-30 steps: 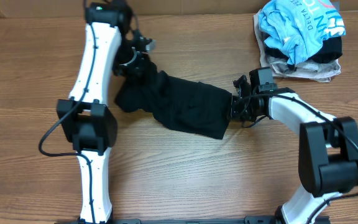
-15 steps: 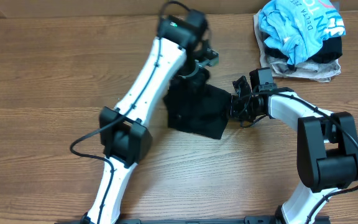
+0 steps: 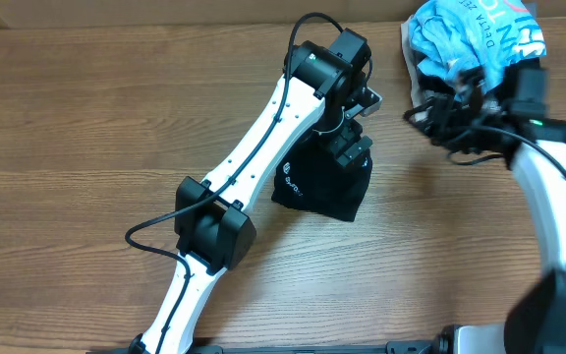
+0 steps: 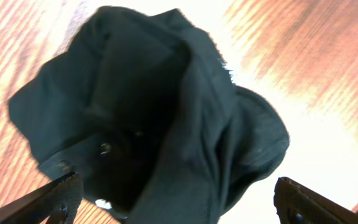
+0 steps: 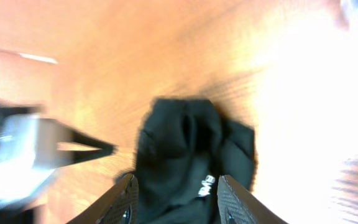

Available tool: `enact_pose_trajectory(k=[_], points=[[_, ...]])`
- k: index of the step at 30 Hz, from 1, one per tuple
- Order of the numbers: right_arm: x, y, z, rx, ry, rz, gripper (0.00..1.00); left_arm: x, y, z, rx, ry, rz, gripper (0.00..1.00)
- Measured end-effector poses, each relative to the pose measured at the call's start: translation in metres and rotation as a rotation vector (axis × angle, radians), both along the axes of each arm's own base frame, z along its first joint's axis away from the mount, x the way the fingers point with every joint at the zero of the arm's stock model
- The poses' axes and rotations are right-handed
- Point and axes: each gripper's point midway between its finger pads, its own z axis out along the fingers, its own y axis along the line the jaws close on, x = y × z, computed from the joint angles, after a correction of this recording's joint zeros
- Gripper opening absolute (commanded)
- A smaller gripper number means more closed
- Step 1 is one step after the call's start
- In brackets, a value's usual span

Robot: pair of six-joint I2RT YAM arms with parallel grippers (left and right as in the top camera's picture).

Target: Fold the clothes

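A: What is logged first?
B: A brown wood-grain surface [image 3: 67, 147] is seen in all three views.
A: What is at the far right corner?
B: A crumpled pile is noted there. A light blue tee [image 3: 455, 39] with white lettering is bunched on top. A beige garment [image 3: 411, 59] is seen underneath, showing along the pile's left edge.

the black shirt [image 3: 319, 192] is soft, matt cloth; the worktop [image 3: 86, 118] smooth grained wood; the left arm [image 3: 260, 138] glossy white plastic.
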Motion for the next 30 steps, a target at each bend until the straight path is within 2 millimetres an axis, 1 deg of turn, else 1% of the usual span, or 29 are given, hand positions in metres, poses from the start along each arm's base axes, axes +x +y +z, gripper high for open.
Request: enact_pose_trajectory(k=[1, 2, 3, 5, 7, 8, 9, 10, 11, 12, 14, 15, 16, 17, 19, 21, 22, 23, 26, 27, 28, 30], points=[[-0.003, -0.001, 0.009, -0.005, -0.019, -0.001, 0.47, 0.002, 0.003, 0.003, 0.005, -0.004, 0.013, 1.00], [-0.007, -0.001, 0.014, -0.006, -0.027, 0.000, 0.47, 0.003, 0.005, 0.007, 0.008, -0.011, 0.024, 1.00], [-0.010, 0.001, 0.016, -0.008, -0.025, 0.008, 0.47, 0.007, 0.010, 0.017, 0.002, -0.027, 0.042, 1.00], [-0.014, 0.004, 0.011, -0.009, -0.001, 0.021, 0.49, 0.021, 0.015, 0.043, -0.035, -0.092, 0.088, 1.00], [-0.017, 0.010, 0.004, -0.016, 0.025, 0.038, 0.54, 0.038, 0.025, 0.078, -0.093, -0.177, 0.153, 1.00], [-0.018, 0.016, 0.001, -0.024, 0.032, 0.055, 0.57, 0.052, 0.041, 0.108, -0.143, -0.245, 0.223, 1.00], [-0.019, 0.023, -0.002, -0.040, 0.035, 0.079, 0.60, 0.059, 0.057, 0.129, -0.176, -0.287, 0.276, 1.00], [-0.020, 0.030, -0.003, -0.052, 0.035, 0.096, 0.65, 0.067, 0.076, 0.152, -0.207, -0.334, 0.339, 1.00], [-0.022, 0.040, -0.005, -0.072, 0.032, 0.123, 0.70, 0.073, 0.093, 0.168, -0.229, -0.370, 0.385, 1.00], [-0.025, 0.056, -0.007, -0.096, 0.030, 0.156, 0.74, 0.078, 0.119, 0.190, -0.256, -0.419, 0.453, 1.00], [-0.027, 0.078, -0.010, -0.140, 0.012, 0.207, 0.82, 0.081, 0.166, 0.218, -0.273, -0.478, 0.562, 1.00], [-0.030, 0.094, -0.013, -0.169, 0.007, 0.236, 0.84, 0.081, 0.190, 0.227, -0.269, -0.499, 0.616, 1.00], [-0.032, 0.105, -0.016, -0.194, 0.004, 0.253, 0.86, 0.080, 0.209, 0.231, -0.262, -0.505, 0.662, 1.00], [-0.035, 0.115, -0.019, -0.219, 0.006, 0.266, 0.88, 0.078, 0.222, 0.231, -0.251, -0.500, 0.694, 1.00], [-0.039, 0.135, -0.030, -0.263, 0.016, 0.290, 0.90, 0.078, 0.238, 0.225, -0.230, -0.480, 0.731, 1.00], [-0.041, 0.151, -0.044, -0.300, 0.033, 0.309, 0.93, 0.081, 0.244, 0.214, -0.208, -0.446, 0.748, 1.00], [-0.040, 0.159, -0.056, -0.321, 0.050, 0.310, 0.93, 0.083, 0.246, 0.207, -0.198, -0.427, 0.753, 1.00], [-0.039, 0.161, -0.059, -0.328, 0.055, 0.306, 0.93, 0.085, 0.248, 0.201, -0.189, -0.413, 0.758, 1.00], [-0.034, 0.168, -0.083, -0.358, 0.093, 0.286, 0.92, 0.089, 0.250, 0.184, -0.164, -0.370, 0.765, 1.00], [-0.032, 0.167, -0.094, -0.373, 0.113, 0.276, 0.88, 0.091, 0.251, 0.178, -0.155, -0.354, 0.765, 1.00], [-0.031, 0.166, -0.103, -0.383, 0.136, 0.266, 0.80, 0.091, 0.251, 0.173, -0.147, -0.341, 0.765, 1.00], [-0.030, 0.162, -0.118, -0.403, 0.176, 0.246, 0.58, 0.092, 0.250, 0.162, -0.132, -0.311, 0.765, 1.00]])
